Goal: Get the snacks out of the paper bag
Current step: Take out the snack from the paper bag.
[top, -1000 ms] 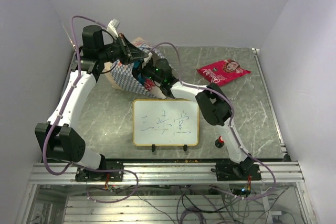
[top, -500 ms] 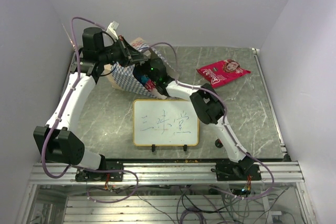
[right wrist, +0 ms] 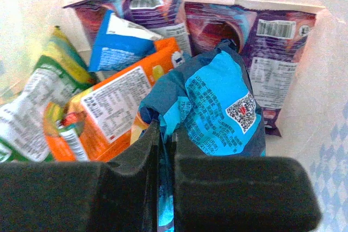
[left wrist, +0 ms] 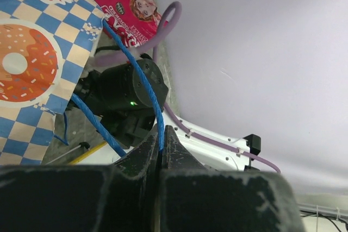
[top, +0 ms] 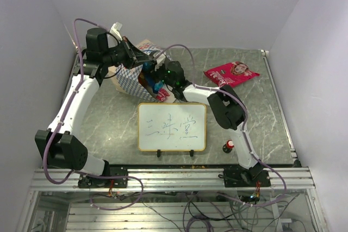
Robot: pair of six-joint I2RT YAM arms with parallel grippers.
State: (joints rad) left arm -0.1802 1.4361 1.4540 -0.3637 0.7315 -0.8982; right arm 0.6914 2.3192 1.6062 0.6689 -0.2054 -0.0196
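The table (top: 114, 123) is of grey-green stone pattern, and the paper bag (top: 129, 80) stands at its far left part, tan with a blue-white checked band and an orange round print (left wrist: 22, 66); the whiteboard (top: 172, 126) stands upright in the near middle of the table, just in front of the bag.

The left gripper (left wrist: 162, 139) is at the top of the bag; its jaws are pressed together on the thin blue cord handle (left wrist: 147, 88), which runs from the bag edge down into them.

The right gripper (right wrist: 166, 134) is at the mouth of the bag, inside its pale walls (right wrist: 329, 80); its jaws are almost fully closed and pinch a fold of the blue packet (right wrist: 217, 107), which lies just beyond the fingertips and on top of the other snacks.

The red packet (top: 231, 74), with a face picture, lies flat on the far right part of the table, well apart from the bag and from both grippers.

Inside the bag, two purple packets (right wrist: 272, 52) lie against the far wall; the orange packet (right wrist: 117, 110) is touching the blue one on its left; the green packet (right wrist: 30, 96) leans at the left wall.

A small black knob (top: 228, 146) with a red cap stands near the right arm, beside the whiteboard.
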